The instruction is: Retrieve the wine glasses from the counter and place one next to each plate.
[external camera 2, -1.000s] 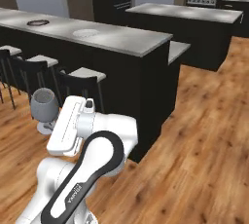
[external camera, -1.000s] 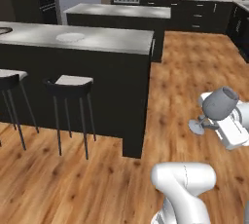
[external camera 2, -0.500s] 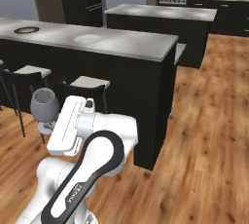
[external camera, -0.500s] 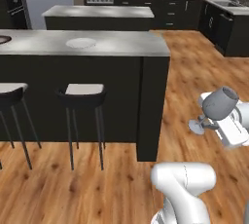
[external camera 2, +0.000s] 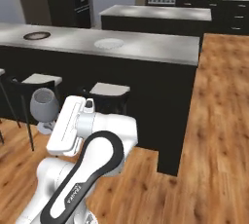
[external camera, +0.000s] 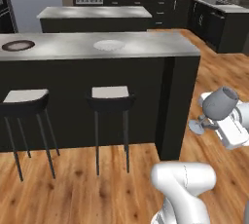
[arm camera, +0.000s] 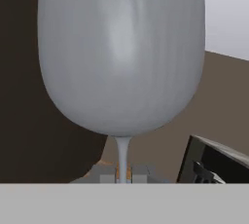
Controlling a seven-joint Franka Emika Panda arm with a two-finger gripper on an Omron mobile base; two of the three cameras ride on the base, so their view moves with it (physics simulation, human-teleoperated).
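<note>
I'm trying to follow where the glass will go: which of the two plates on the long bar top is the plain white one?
The white plate lies nearer the bar's open end, above the stool; the dark-rimmed plate sits farther along.

Grey wine glass (arm camera: 121, 52) bowl close up, stem below

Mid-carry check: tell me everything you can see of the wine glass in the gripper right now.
The wine glass is grey and opaque, with a rounded bowl, thin stem and round foot. It looks empty. It is carried upright, slightly tilted, above the wooden floor, short of the bar top. The gripper is shut on its stem low down, near the foot; nothing else touches it. In the hand view the bowl looms large right above the fingertips.
</note>
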